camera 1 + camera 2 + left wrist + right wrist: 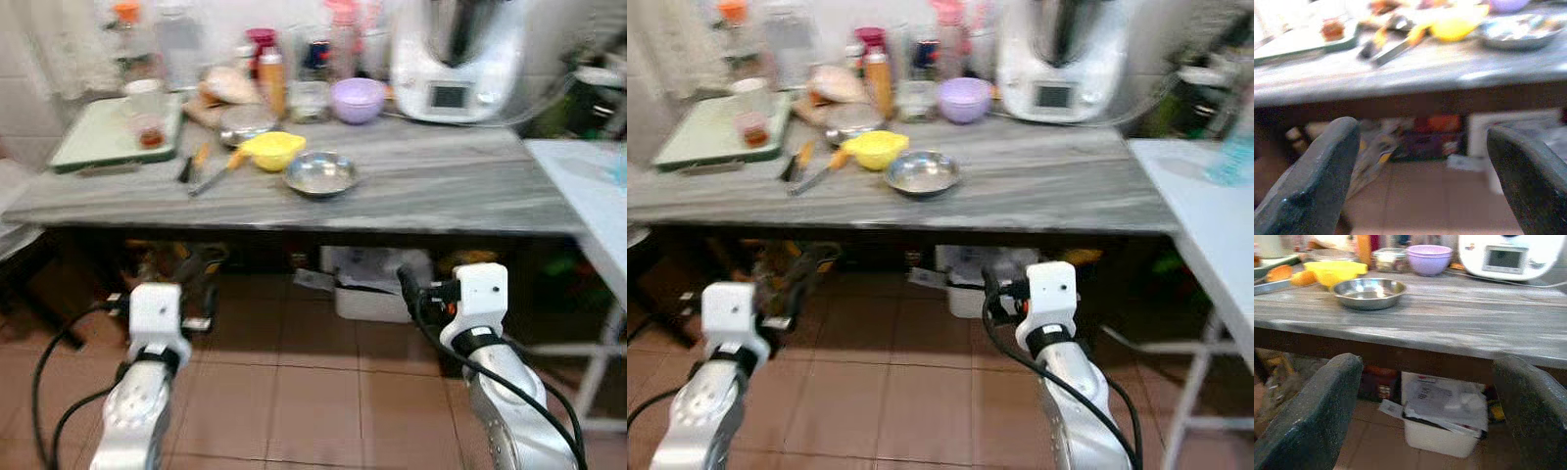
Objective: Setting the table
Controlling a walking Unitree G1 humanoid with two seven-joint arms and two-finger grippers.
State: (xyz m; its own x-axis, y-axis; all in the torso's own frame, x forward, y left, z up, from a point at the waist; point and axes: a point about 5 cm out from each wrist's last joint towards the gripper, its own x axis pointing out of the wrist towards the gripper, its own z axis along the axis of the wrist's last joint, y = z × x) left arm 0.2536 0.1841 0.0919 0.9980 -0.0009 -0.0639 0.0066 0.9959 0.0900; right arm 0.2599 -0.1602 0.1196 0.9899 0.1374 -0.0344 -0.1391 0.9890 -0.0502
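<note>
1. Grey streaked stone forms the counter (441,186) that runs across the middle of the head views, cluttered along its back edge, with reddish floor tiles below it.
2. Near the centre of the counter sits a steel bowl (320,173), shallow and round, with a yellow bowl (273,150) just beside it to the upper left.
3. A lilac bowl (357,99) stands further back, next to a white kitchen machine (456,59) at the upper right.
4. The steel bowl looks light, rigid and slick; a pinch across its thin rim seems the surest hold.
5. The left gripper (1425,161) and right gripper (1435,406) hang low before the counter's edge, each with its fingers spread wide and holding nothing.
6. At the upper left, a pale green tray (98,137) carries a small glass.
</note>
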